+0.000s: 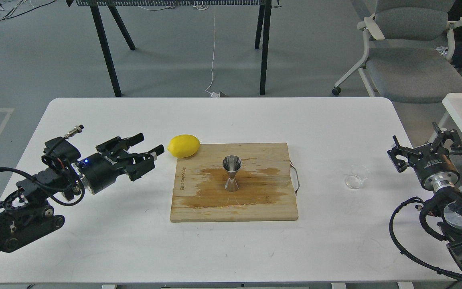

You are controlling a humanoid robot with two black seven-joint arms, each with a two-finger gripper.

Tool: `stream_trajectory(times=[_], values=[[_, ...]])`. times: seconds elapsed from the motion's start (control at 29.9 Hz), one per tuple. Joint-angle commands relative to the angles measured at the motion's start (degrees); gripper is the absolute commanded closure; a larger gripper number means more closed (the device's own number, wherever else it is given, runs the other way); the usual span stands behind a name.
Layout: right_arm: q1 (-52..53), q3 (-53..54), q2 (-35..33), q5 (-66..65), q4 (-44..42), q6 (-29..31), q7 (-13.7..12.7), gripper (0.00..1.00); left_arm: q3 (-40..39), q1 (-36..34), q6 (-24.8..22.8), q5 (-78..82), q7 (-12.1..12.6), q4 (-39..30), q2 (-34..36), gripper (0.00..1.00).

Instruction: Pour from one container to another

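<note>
The steel jigger (pixel 231 173) stands upright in the middle of a wet wooden cutting board (pixel 255 200). A small clear cup (pixel 356 176) rests on the white table right of the board, upright, with nothing holding it. My left gripper (pixel 147 147) hangs open over the table left of the board, close to the lemon, with nothing between its fingers. At the table's right edge my right gripper (pixel 425 140) stands open and empty, a short way right of the clear cup.
A yellow lemon (pixel 183 145) lies at the board's back left corner. The board has a metal handle (pixel 295 178) on its right side. A grey office chair (pixel 407 52) and black table legs stand behind the white table (pixel 255 116).
</note>
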Motion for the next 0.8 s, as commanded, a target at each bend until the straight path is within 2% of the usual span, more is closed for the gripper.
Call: stream_trajectory(times=[0.0, 0.03, 0.13, 0.23, 0.4, 0.47, 0.57, 0.64, 0.67, 0.74, 0.77], values=[[2.1, 0.7, -1.0, -0.1, 1.2, 0.0, 0.0, 0.00, -11.5, 0.2, -23.5, -9.1, 0.0, 0.2, 0.7, 0.13], [3.1, 0.9, -1.2, -0.1, 1.2, 0.0, 0.0, 0.00, -14.6, 0.2, -31.1, -11.6, 0.0, 1.1, 0.6, 0.13], [5.6, 0.4, -1.7, -0.3, 1.3, 0.0, -1.0, 0.00, -21.1, 0.2, -48.2, -15.9, 0.0, 3.9, 0.6, 0.13], [8.1, -0.6, -2.7, -0.3, 1.5, 0.0, -3.6, 0.00, -25.0, 0.0, -48.2, -18.7, 0.0, 8.7, 0.4, 0.13], [11.5, 0.7, -3.2, 0.9, 1.9, 0.0, -16.0, 0.00, -27.7, -3.1, -48.2, -33.6, 0.0, 20.2, 0.3, 0.12], [12.2, 2.1, -3.2, 3.3, 3.0, 0.0, -19.2, 0.00, -27.1, -3.8, -48.2, -43.5, 0.0, 24.9, 0.1, 0.12], [12.3, 2.4, -3.4, 9.2, 6.6, 0.0, -22.8, 0.01, -25.8, -3.4, -48.2, -54.2, 0.0, 28.2, 0.0, 0.12], [12.3, 2.8, -3.9, 11.2, 8.7, 0.0, -27.1, 0.01, -25.1, -3.1, -48.2, -58.5, 0.0, 29.0, -0.2, 0.12], [12.4, 2.8, -4.6, 11.5, 9.8, -3.4, -29.3, 0.01, -25.1, -2.9, -48.2, -60.1, 0.0, 29.0, -0.3, 0.11], [12.4, 2.8, -6.2, 11.8, 13.8, -14.3, -33.4, 0.01, -25.1, -2.2, -48.2, -63.6, 0.0, 29.2, -1.6, 0.11], [12.3, 2.9, -7.0, 11.8, 15.7, -18.8, -34.5, 0.01, -25.2, -1.7, -48.2, -65.3, 0.0, 29.3, -2.0, 0.11]])
